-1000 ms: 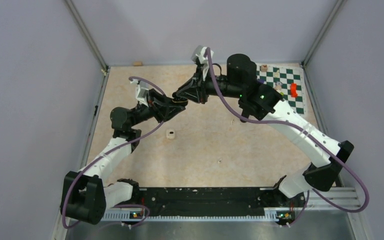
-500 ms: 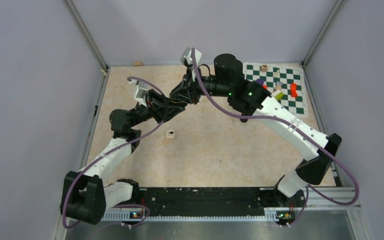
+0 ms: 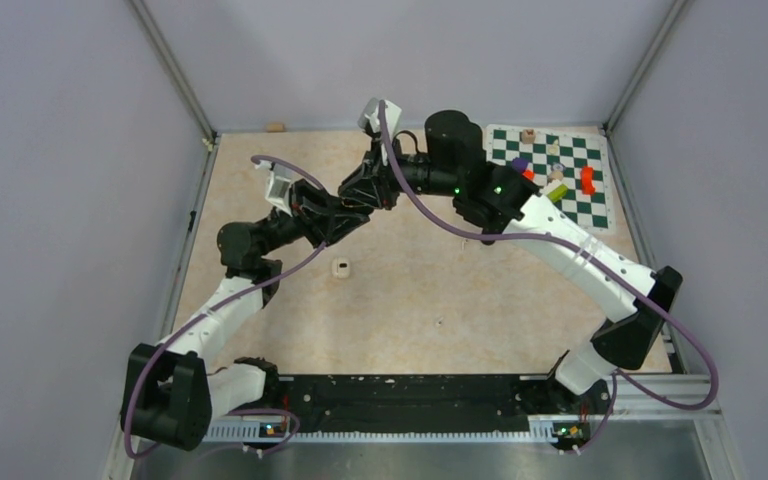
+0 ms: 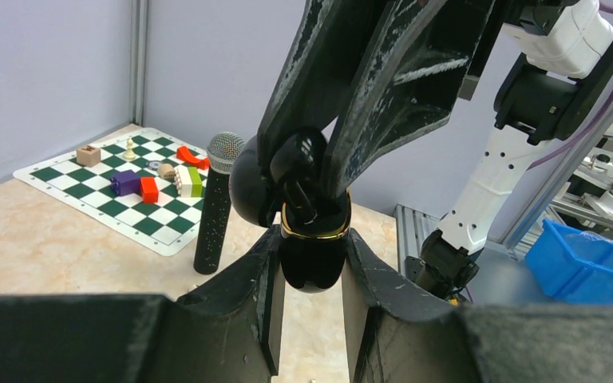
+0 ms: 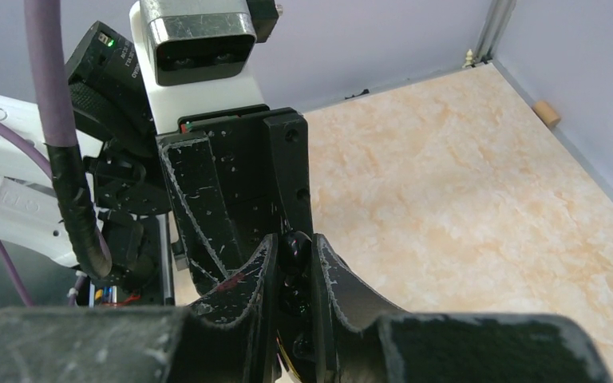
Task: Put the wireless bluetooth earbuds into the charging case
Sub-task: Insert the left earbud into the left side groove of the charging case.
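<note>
- L gripper (image 4: pixel 313 241): fingers clamped tight on the charging case (image 4: pixel 313 267). The case is black w/ a gold band, held up off the table (image 3: pixel 440 290), opening toward the R gripper.
- Rounded black case lid (image 4: pixel 249 191): stands open, just beside the case body, on its left in L wrist view.
- R gripper (image 5: pixel 294 242): directly over the case opening, tips pointing into it, fingers pinched together on a black earbud (image 4: pixel 298 159).
- Black earbud: at the case mouth, just above the gold band. Can't tell if it's seated in a socket.
- Microphone (image 4: pixel 214 207): upright, beyond the case & well apart from it, at the edge of the chess mat (image 4: pixel 72 179).
- Purple block (image 4: pixel 125 182) & red block (image 4: pixel 149 189): on the mat, farther from the case than the mic.
- Small whitish item (image 3: pixel 340 267): on the table, on the arm-base side of the case in top view. Too small to ID.
</note>
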